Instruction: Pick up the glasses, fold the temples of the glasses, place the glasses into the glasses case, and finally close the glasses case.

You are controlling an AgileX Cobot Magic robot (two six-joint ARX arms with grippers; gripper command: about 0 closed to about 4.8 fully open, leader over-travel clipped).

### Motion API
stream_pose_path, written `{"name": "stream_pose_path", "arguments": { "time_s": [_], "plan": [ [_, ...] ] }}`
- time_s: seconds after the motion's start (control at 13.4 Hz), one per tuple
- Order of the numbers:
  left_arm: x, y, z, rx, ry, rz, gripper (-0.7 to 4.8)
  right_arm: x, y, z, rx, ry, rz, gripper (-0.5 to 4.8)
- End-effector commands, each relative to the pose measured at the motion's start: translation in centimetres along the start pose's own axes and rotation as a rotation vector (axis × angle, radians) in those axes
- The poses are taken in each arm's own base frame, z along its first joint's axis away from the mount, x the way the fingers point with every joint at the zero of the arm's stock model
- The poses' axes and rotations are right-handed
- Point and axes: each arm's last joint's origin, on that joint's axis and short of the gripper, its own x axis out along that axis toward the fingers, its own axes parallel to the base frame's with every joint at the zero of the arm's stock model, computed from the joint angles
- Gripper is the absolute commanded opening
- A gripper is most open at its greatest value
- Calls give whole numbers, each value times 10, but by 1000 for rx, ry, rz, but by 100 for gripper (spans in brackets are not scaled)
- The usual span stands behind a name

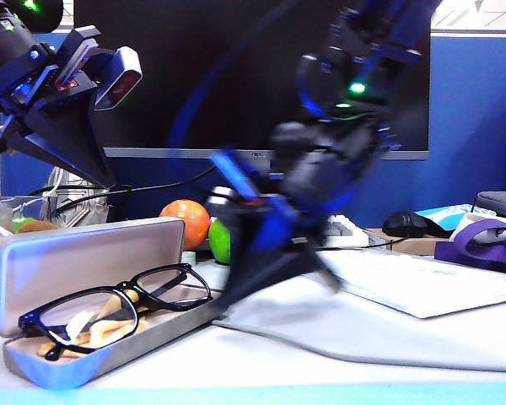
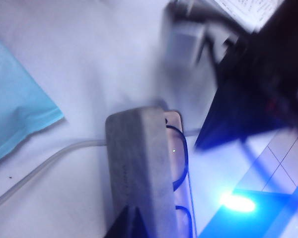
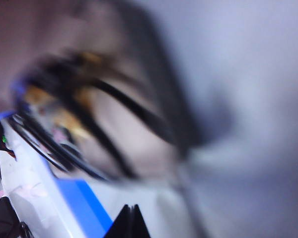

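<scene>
- Three steps look done from here: the glasses are lying inside the open glasses case, lenses up on the yellowish cloth, so only the closing is left.
- The temples can't be made out clearly under the frame; they seem tucked in, since nothing sticks out past the case rim.
- The case sits at the near left of the tabletop, its lid standing up behind the tray.
- The right hand is low, right at the case's right end and blurred; its fingers are pressed together with nothing between them. Touching the tray or just beside it? Can't tell.
- In its own wrist view the right hand shows as one dark closed wedge, the glasses smeared just ahead.
- The left hand hangs above and behind the lid, well clear of it. Its wrist view looks down on the grey lid, and the left hand tips look pressed together, holding nothing.
- My call: we're at the turn from placing to closing.
- What's next needs the right hand clear of the tray, then a push on the lid's back or top edge, swinging it down over the lenses.
- Watch the frame: one lens edge rides up near the rim, so the lid could catch it.
</scene>
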Motion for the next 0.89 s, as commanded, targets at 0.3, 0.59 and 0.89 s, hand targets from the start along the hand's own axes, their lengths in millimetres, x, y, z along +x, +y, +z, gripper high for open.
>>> {"name": "stream_pose_path", "arguments": {
  "time_s": [0.3,0.59,0.89],
  "plan": [
    [13,5,-11,-19,45,-16,-5,20,9,-4,32,-9,-15,-1],
    [19,7,-16,-15,70,-21,-5,25,2,-4,61,-54,-6,-1],
    [19,7,-16,-15,64,-41,-5,25,4,4,71,-129,-12,-1]
  ]
}}
